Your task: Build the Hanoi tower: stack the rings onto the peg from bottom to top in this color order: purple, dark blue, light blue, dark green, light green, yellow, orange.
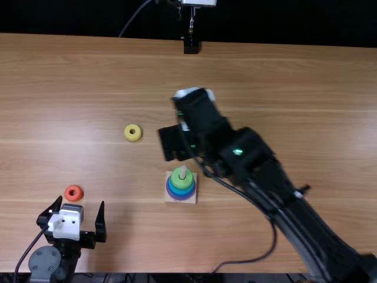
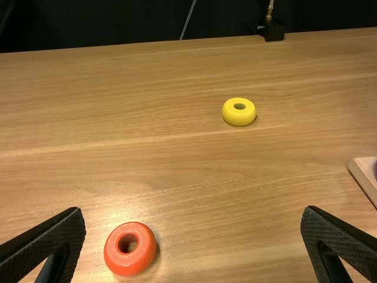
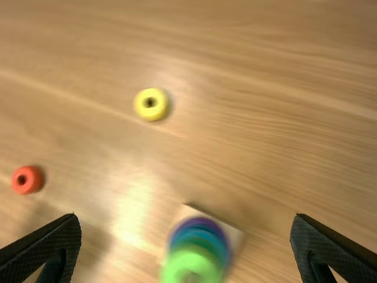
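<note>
Jaws spread wide, empty, left gripper (image 1: 81,200), right gripper (image 1: 175,145) alike

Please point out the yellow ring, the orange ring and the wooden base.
Yellow ring (image 2: 239,119): left wrist view, on its outer side.
Orange ring (image 2: 132,265): left wrist view, on its outer side.
Wooden base (image 1: 169,199): top view, on a bare corner.

High over the near edge of the table (image 1: 283,76), the top view looks steeply down; the left wrist view looks low from near left to far edge; the right wrist view, closer in, faces down and far left; all share the yellow ring (image 1: 136,137) and orange ring (image 1: 79,193)
</note>
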